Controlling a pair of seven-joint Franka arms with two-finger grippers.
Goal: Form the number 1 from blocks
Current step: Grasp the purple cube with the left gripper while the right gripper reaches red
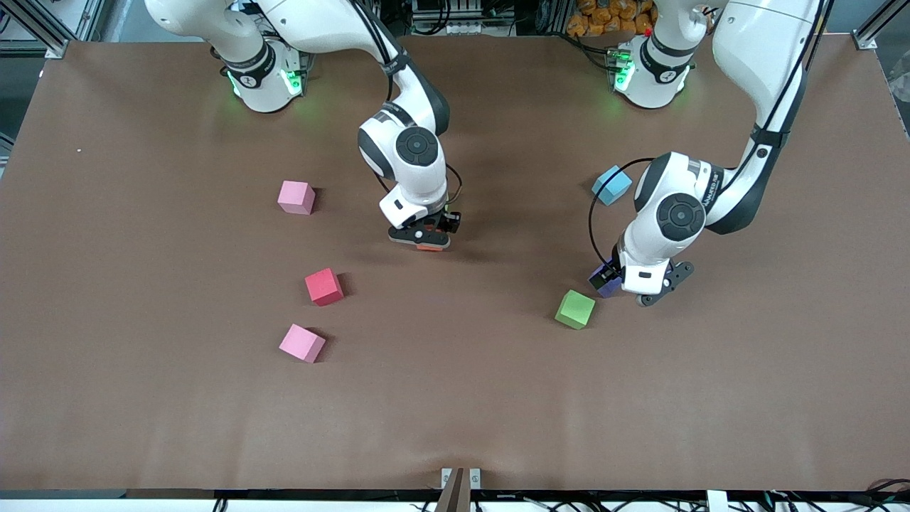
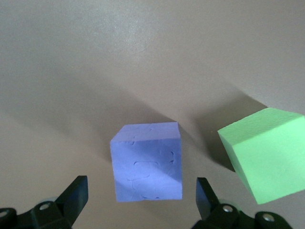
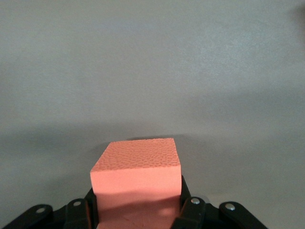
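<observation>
Blocks in sight: seven in all, namely one orange block (image 3: 137, 179), one purple block (image 2: 147, 162), one green block (image 1: 575, 309), one red block (image 1: 324, 286), two pink blocks (image 1: 296, 197) (image 1: 302, 343) and one light blue block (image 1: 611, 185). Only one green block shows.
Arms: two, each with one pincer.
Red and pink group: toward the right arm's end of the table (image 1: 455, 405), well apart from one another; the red block lies between the two pink ones in depth.
Green block: on the table just beside the purple block, nearer to the front camera, not touching it.
Light blue block: farther from the front camera than the purple block, beside the left arm's wrist.
Open room: the wide strip of table nearest the front camera is bare, and so are both ends near the table's edges; every block sits well in from the edges.
Right pincer (image 1: 425, 240): low over the middle of the table, pressed tight on the orange block, which fills the gap between its fingers.
Left pincer (image 2: 140, 202): still above the purple block, spread wide, its fingers not yet down around it, gaps showing on both sides.
</observation>
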